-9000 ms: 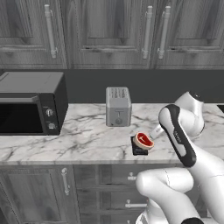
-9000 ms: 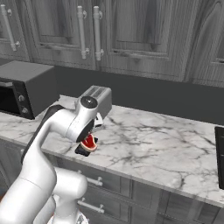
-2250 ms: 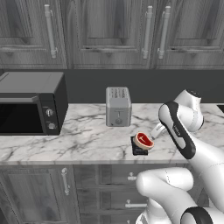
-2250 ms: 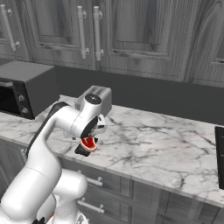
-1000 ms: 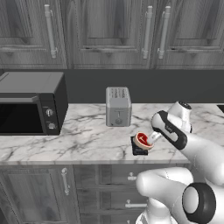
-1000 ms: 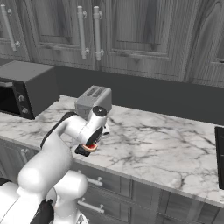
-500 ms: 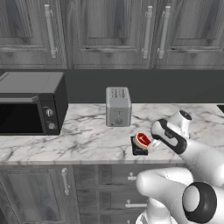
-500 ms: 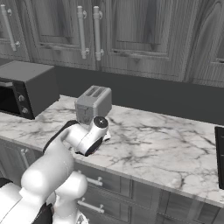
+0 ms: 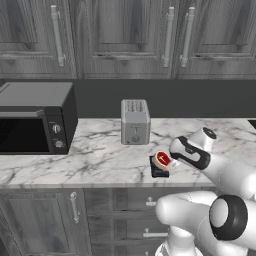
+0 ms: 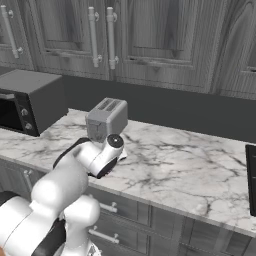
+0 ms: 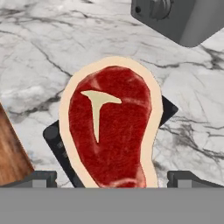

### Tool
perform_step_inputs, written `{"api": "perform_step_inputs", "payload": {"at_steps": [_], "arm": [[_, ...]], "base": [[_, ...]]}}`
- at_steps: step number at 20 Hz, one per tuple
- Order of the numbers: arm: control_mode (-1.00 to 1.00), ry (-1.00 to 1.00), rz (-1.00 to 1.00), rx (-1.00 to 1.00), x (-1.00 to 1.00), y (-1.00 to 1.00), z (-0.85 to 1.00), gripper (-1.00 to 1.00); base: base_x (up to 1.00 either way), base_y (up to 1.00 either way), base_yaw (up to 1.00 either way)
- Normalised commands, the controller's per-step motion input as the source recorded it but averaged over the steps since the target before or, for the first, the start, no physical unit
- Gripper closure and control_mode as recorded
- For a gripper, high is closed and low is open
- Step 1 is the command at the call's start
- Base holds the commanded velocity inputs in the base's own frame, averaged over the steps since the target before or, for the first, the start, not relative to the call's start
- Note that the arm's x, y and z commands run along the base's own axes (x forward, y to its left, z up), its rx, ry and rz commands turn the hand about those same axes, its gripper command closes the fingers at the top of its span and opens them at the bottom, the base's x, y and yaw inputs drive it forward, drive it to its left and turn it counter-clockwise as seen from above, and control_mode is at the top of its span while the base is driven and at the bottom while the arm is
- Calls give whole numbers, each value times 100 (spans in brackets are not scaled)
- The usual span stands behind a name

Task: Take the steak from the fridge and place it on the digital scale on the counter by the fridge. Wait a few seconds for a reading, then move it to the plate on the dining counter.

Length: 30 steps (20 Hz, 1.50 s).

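Steak resting on the scale, end effector spread wide over it

Left base view: the flat oval red steak with pale fat rim (image 9: 162, 159) lies on the small black square digital scale (image 9: 158, 170), on the veined marble counter (image 9: 95, 157) before the silver boxy toaster (image 9: 135, 121). Right base view: the arm bends low beside the toaster (image 10: 106, 119). Hand view: the end effector (image 11: 112, 177) stands fully open, holding nothing, one fingertip either side of the steak (image 11: 110, 127).

obstacles: toaster (image 9: 135, 121) behind steak (image 11: 109, 131), microwave (image 9: 35, 117) far left | free: marble right (probably)
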Motion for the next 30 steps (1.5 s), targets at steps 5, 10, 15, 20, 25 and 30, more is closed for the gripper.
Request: {"api": "perform_step_inputs", "payload": {"at_steps": [5,10,15,20,25,30], "arm": [[-100,1,1,0,20,0,-8,-100],[-100,3,1,0,16,0,-10,-100],[-100,3,2,0,6,0,-16,-100],[-100,4,2,0,0,2,-24,-100],[-100,3,3,0,0,10,-24,100],[-100,-7,0,0,-49,1,6,100]], "base": [[0,0,0],[0,0,0],[0,0,0],[0,0,0],[0,0,0],[0,0,0]]}}
